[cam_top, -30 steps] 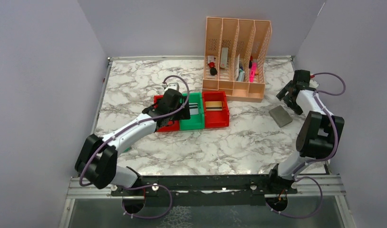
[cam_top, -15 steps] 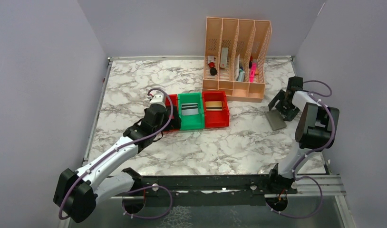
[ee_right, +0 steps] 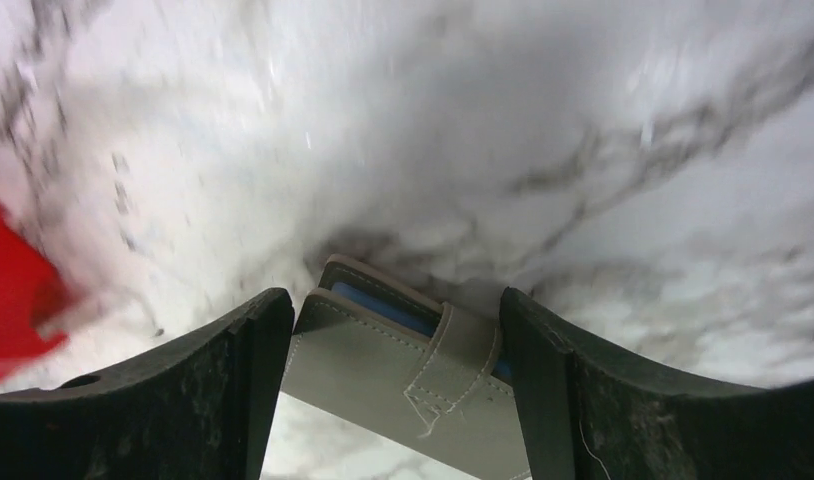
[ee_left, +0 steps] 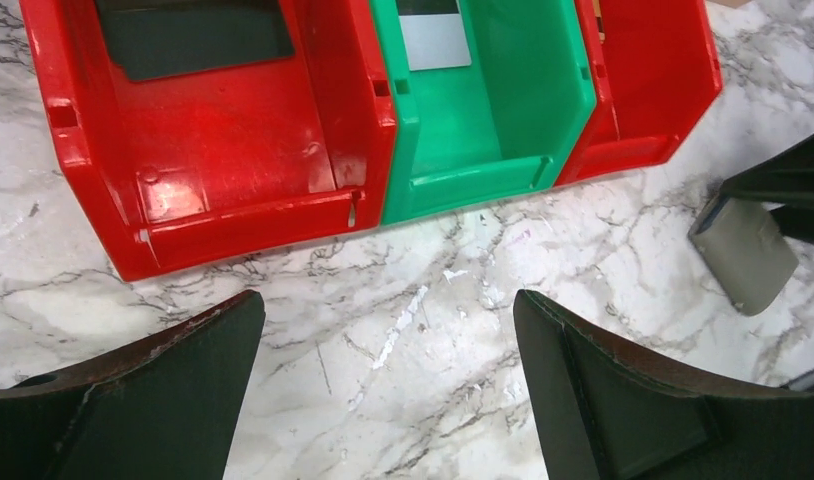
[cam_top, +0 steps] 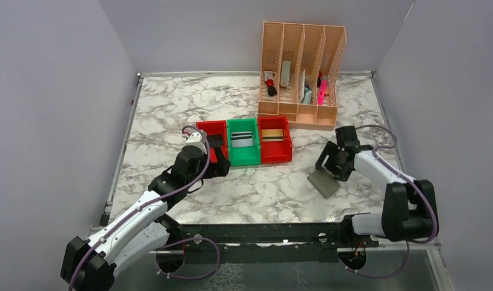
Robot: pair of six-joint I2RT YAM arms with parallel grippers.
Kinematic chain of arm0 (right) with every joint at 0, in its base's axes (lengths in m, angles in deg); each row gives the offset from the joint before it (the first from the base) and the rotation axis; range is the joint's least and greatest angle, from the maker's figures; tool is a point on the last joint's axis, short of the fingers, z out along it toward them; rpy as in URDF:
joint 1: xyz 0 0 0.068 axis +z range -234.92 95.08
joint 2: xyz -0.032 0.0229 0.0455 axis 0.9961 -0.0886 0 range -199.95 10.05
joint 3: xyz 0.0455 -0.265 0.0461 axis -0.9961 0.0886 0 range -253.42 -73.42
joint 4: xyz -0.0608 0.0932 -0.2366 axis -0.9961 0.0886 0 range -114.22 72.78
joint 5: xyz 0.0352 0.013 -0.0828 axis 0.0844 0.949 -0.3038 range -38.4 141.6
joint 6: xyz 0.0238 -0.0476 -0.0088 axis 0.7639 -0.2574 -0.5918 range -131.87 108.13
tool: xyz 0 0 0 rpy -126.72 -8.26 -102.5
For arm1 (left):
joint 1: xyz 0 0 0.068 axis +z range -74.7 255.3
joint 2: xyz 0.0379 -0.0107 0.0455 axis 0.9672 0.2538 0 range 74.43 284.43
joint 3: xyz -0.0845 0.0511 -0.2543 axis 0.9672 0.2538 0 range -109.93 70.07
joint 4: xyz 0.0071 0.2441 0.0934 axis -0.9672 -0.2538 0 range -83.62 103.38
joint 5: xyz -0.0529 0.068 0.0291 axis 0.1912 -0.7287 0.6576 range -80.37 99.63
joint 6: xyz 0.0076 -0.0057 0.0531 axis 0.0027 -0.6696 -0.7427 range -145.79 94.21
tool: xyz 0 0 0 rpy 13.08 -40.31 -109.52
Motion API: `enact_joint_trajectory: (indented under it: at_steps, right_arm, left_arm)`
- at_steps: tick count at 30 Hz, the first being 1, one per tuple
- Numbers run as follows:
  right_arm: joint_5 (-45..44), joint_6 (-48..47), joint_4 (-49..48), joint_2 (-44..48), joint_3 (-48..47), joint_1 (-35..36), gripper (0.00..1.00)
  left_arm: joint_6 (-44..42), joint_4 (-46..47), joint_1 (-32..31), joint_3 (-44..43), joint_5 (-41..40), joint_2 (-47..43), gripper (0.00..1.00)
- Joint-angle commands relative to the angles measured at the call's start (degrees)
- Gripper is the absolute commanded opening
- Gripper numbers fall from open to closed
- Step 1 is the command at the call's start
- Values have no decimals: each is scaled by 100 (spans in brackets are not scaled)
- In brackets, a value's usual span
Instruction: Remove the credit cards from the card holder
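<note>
holder (cam_top: pixel 324 182) just got dragged inward
right hand (ee_right: pixel 393 300) pinching it, left hand (ee_left: pixel 388 380) wide open (empty); cards (ee_left: pixel 433 40) already in bins (ee_left: pixel 463 175)

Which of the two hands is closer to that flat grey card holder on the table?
Right. The right hand straddles the card holder, a finger on each side. The left hand is far off to the side, open, in front of the red and green bins.

Two red bins (cam_top: pixel 275 155), one green bin (cam_top: pixel 244 159), three credit cards (cam_top: pixel 243 142), one card holder (cam_top: pixel 324 182), one organiser (cam_top: pixel 301 66)
</note>
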Motion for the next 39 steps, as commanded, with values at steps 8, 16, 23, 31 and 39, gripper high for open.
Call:
enact_joint_trajectory:
  at_steps: [8, 16, 23, 31, 39]
  right_arm:
    - [2136, 124, 581, 2558, 876, 386, 76]
    - [1419, 292, 1293, 3219, 629, 391, 86]
    - [309, 1237, 1790, 3215, 764, 392, 94]
    - [1216, 1079, 1004, 2389, 1311, 394, 86]
    - [1290, 832, 726, 2288, 1569, 421, 72]
  left_arm:
    - [445, -151, 2, 381, 570, -1026, 99]
    - [494, -500, 1, 328, 764, -1049, 99]
    - [582, -486, 5, 385, 815, -891, 99]
    - [554, -489, 4, 376, 699, -824, 99]
    - [515, -425, 5, 382, 684, -775, 99]
